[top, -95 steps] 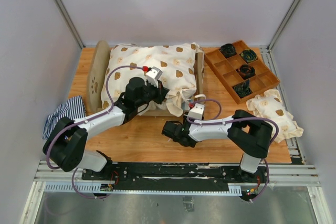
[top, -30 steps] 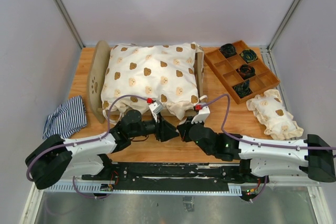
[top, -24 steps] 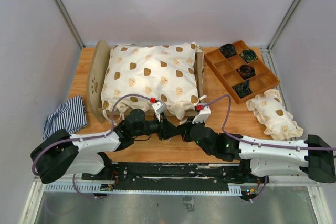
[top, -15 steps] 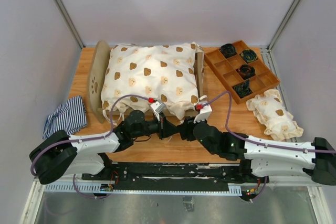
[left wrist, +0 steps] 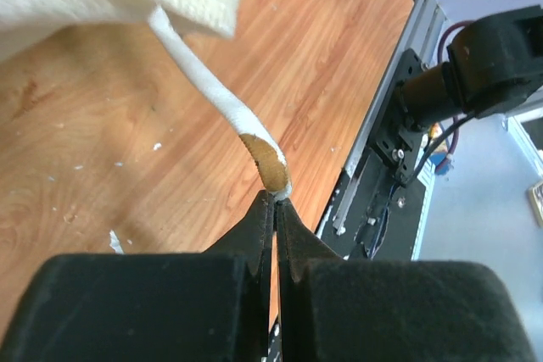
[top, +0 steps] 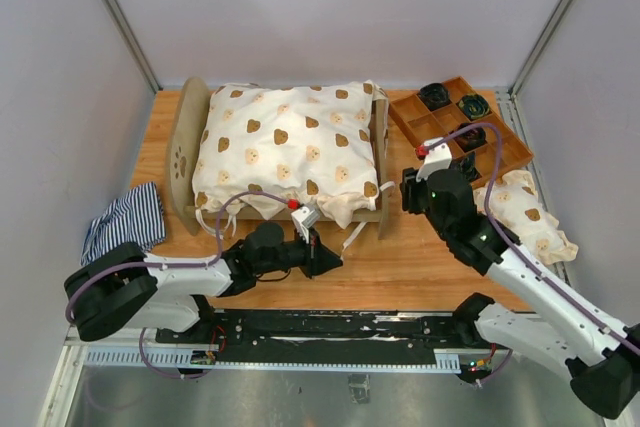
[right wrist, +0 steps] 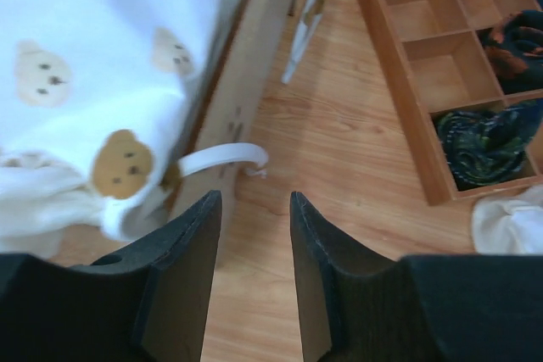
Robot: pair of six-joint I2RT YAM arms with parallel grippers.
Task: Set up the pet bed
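Left gripper (left wrist: 276, 201): nearest the arm bases, low over the table (top: 400, 267), jaws pinched tight on the brown tip of a white tie (left wrist: 216, 95)
Tie: runs from the pinched tip up to the near edge of the bear-print cover (top: 285, 147)
Right gripper (right wrist: 253, 209): raised beside the bed's foot end, jaws apart and holding nothing, aimed down at bare wood between the footboard (right wrist: 246, 74) and the wooden tray (right wrist: 392, 82); a second tie (right wrist: 222, 157) curls loose against the footboard
Pet bed (top: 183, 152): mid-table, its paw-cutout head end to the left, the cover draped over the whole top and hiding the mattress
Either side: striped cloth (top: 125, 222) lying left of the bed, small bear-print pillow (top: 525, 215) near the tray on the right
Step in hand: seemingly fastening the cover to the frame by its ties; from above it is hard to tell whether any is tied yet
Next move: likely draw the held tie toward the frame and bring the open right gripper onto the loose one, without letting the thin cord slip
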